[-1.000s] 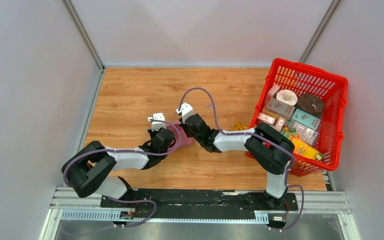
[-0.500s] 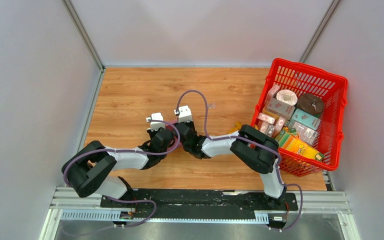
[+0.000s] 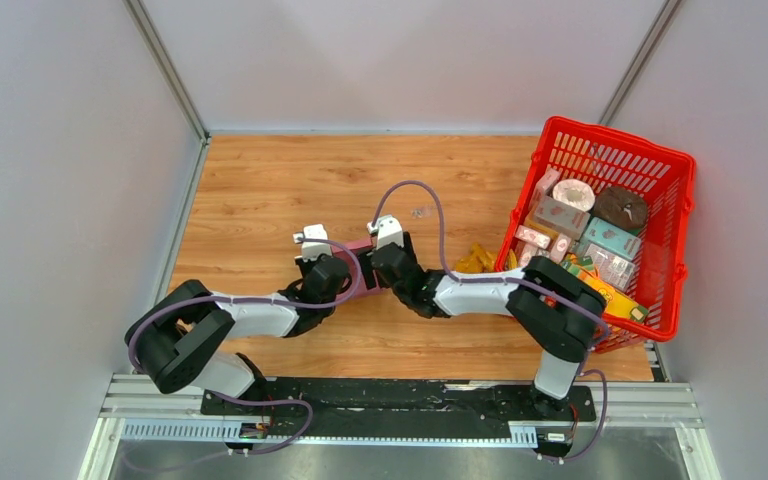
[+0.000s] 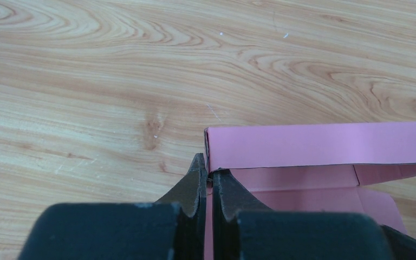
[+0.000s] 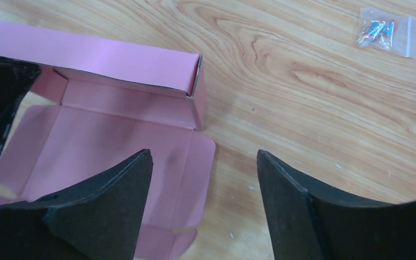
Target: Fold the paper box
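Observation:
The pink paper box (image 4: 314,145) lies on the wooden table, partly folded: one long wall stands up and the base and end flaps lie flat (image 5: 103,130). My left gripper (image 4: 208,172) is shut on the left end wall, with pink card pinched between its fingers. My right gripper (image 5: 203,153) is open over the box's right end flap, holding nothing; one fingertip (image 5: 135,179) is above the flap and the other above bare wood. From above, both grippers meet at the box (image 3: 360,250), which the arms mostly hide.
A red mesh basket (image 3: 600,150) full of printed cartons stands at the right. A small clear plastic bag (image 5: 390,33) lies on the wood beyond the box. Something yellow (image 3: 478,260) lies beside the basket. White walls enclose the table.
My right gripper pressed in against the box while shut, then drew back to the right and opened wide. The left gripper kept its grip in place.

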